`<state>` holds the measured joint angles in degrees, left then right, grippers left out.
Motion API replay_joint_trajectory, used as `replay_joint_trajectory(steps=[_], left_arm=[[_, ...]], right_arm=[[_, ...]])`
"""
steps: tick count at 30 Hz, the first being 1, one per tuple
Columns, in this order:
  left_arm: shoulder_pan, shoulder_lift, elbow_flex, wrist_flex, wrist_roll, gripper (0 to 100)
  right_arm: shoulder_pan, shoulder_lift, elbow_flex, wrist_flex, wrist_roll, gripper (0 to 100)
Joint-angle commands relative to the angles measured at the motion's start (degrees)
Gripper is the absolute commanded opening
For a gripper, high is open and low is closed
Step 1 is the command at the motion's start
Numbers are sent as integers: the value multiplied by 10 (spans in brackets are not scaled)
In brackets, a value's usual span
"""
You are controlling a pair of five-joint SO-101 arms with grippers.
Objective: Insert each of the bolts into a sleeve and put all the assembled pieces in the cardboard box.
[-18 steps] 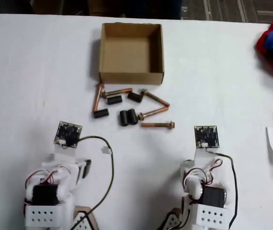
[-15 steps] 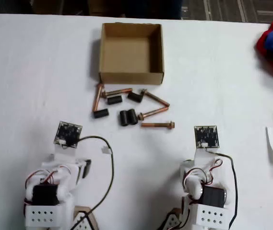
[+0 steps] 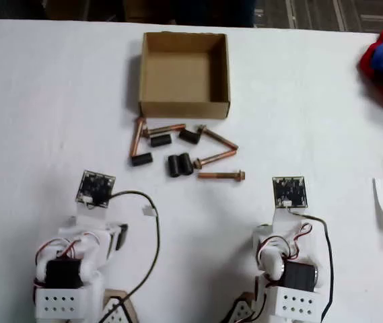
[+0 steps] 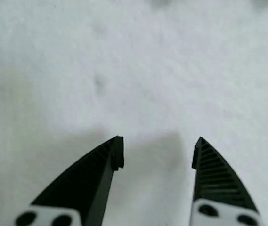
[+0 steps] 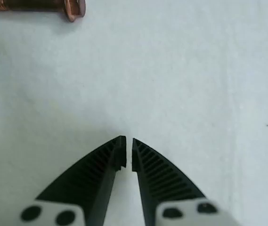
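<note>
Fingers of the left gripper [image 4: 157, 153] stand apart over bare desk [image 3: 43, 101]; the right gripper [image 5: 128, 153] is pinched closed and empty. One hex-headed bolt [image 5: 70, 7] near it is cut off at the shank. Copper bolts [image 3: 221, 175] and short black sleeves [image 3: 179, 164] lie jumbled just this side of the cardboard box [image 3: 184, 108], by the desk's far edge.

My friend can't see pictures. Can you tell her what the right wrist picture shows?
The right tool, its two black ridged fingers shut on nothing, sits over the white table. One copper bolt lies on the table beyond it.
</note>
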<state>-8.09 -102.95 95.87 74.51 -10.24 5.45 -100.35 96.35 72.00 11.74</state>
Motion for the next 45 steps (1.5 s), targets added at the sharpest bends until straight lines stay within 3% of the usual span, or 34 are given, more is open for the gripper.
replay_joint_trajectory(steps=[1, 15, 26, 34, 37, 41, 45], left_arm=[[4, -15, 12, -8, -4, 253], [4, -15, 12, -8, -4, 253], [4, -15, 12, -8, -4, 253], [4, -15, 12, -8, -4, 253], [4, -15, 12, -8, -4, 253], [4, -15, 12, -8, -4, 253], [4, -15, 12, -8, -4, 253]], right_arm=[[4, 3, 5, -7, 4, 23], [-6, 3, 7, -24, 8, 24], [-66, 3, -2, -199, 19, 25], [-179, 23, -142, -165, 20, 84], [-220, 104, -215, -170, 20, 84], [-236, 327, -359, -195, 20, 84], [-254, 614, -580, -109, 19, 84]])
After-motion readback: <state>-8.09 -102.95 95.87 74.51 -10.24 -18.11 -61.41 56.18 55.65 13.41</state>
